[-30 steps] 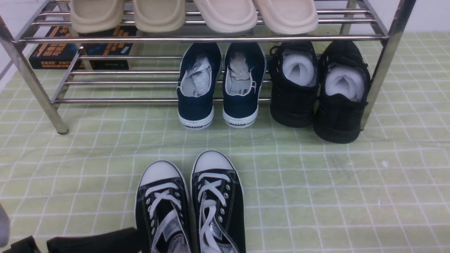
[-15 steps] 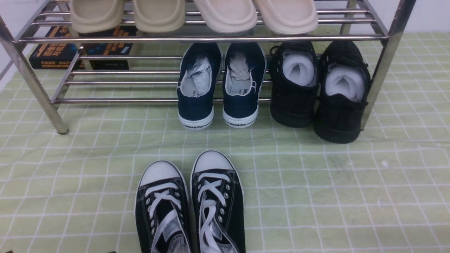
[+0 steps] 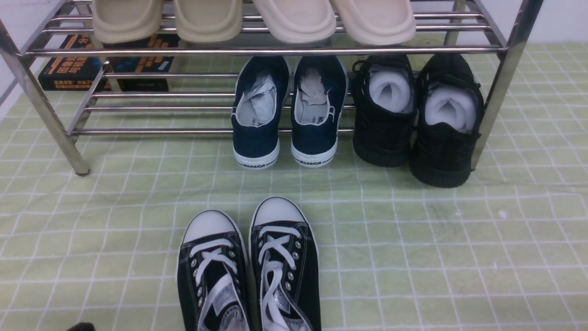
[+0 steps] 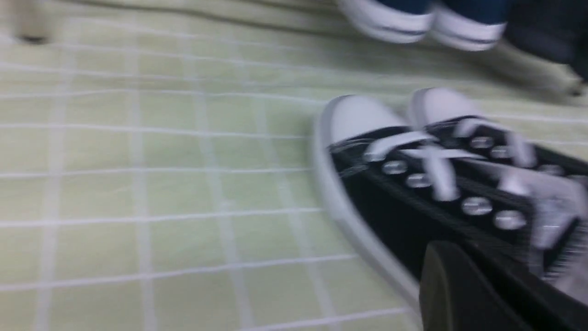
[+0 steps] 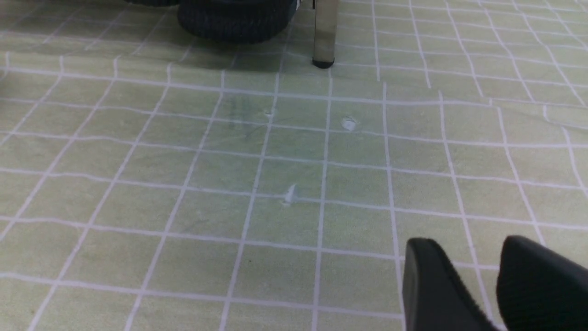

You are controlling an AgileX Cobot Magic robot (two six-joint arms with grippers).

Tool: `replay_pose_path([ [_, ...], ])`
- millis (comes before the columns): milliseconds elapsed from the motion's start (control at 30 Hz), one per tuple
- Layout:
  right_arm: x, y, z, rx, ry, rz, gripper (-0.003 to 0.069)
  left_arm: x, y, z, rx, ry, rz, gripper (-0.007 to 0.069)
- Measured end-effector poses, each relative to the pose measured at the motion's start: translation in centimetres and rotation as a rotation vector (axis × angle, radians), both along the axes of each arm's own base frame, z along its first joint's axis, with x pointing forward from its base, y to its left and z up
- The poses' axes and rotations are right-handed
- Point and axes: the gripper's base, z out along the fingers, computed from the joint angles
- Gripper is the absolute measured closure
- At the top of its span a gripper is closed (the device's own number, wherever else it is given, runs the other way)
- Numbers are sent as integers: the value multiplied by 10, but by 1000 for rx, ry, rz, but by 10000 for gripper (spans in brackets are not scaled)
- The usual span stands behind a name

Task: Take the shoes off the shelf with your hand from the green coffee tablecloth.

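The shoes (image 3: 248,271), black canvas sneakers with white laces and toe caps, stand side by side on the green coffee tablecloth (image 3: 436,257), in front of the shelf (image 3: 275,49), toes pointing at it. In the blurred left wrist view the shoes (image 4: 441,184) lie just past one dark finger (image 4: 452,285) of my left gripper. The other finger cannot be made out, and nothing shows in the gripper. Only a black scrap of the left arm (image 3: 80,327) shows at the front view's lower edge. My right gripper (image 5: 473,250) hovers over bare cloth, open and empty.
On the shelf's lower tier sit navy slip-ons (image 3: 289,115) and all-black shoes (image 3: 415,115) with white stuffing. Beige slippers (image 3: 252,18) fill the top tier. A dark book (image 3: 105,66) lies behind the shelf's left end. A chrome leg (image 5: 324,32) stands ahead of the right gripper.
The black left arm at the front view's lower left has drawn back almost out of the frame. The shoes have not moved.
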Motion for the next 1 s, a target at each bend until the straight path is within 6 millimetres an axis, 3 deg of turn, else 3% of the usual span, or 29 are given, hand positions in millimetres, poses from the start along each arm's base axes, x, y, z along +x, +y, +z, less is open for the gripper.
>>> replay_pose_path([
  [300,0,0,0,0,0,0,419,1,8,-4,176,3,100,574],
  [500,0,0,0,0,0,0,419,0,16,-8,183,62,239,571],
  [1000,0,0,0,0,0,0,419,2,16,-9,150,29,258,556],
])
